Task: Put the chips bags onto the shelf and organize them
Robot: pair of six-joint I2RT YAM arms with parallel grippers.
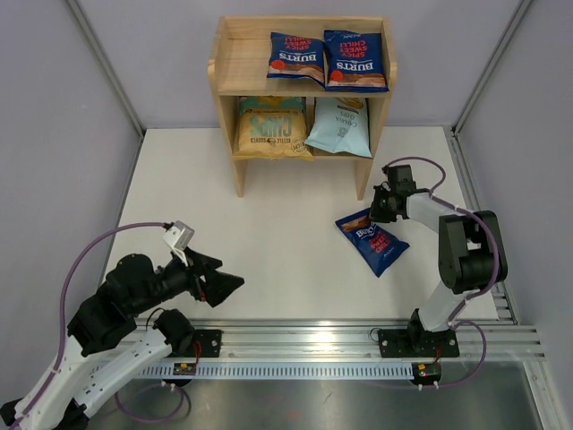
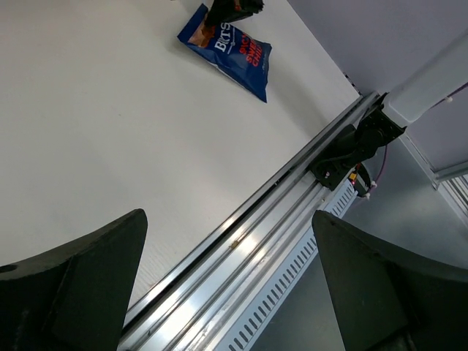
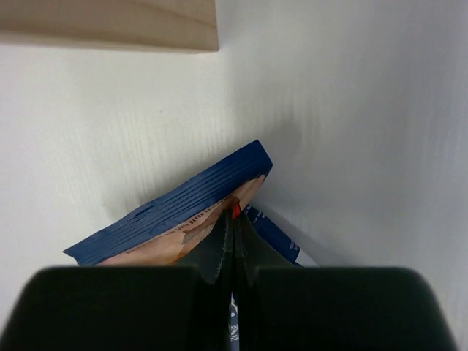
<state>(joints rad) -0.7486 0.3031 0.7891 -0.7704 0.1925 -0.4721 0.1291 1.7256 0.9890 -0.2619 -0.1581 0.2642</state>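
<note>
The wooden shelf [image 1: 226,67] stands at the back. Two dark blue Burts bags [image 1: 297,55] [image 1: 355,59] lie on its top tier. The tan-and-teal Chips bag [image 1: 271,127] and the pale blue bag [image 1: 341,126] stand on the lower tier. A third Burts bag [image 1: 372,241] lies on the table right of centre; it also shows in the left wrist view [image 2: 228,50]. My right gripper [image 1: 374,213] is shut on this bag's top edge [image 3: 183,212], fingers pinching the foil. My left gripper [image 1: 228,285] is open and empty, near the front left.
A metal rail [image 1: 358,340] runs along the table's near edge. The shelf's right foot [image 3: 110,25] stands just beyond the held bag. Grey walls enclose the table on both sides.
</note>
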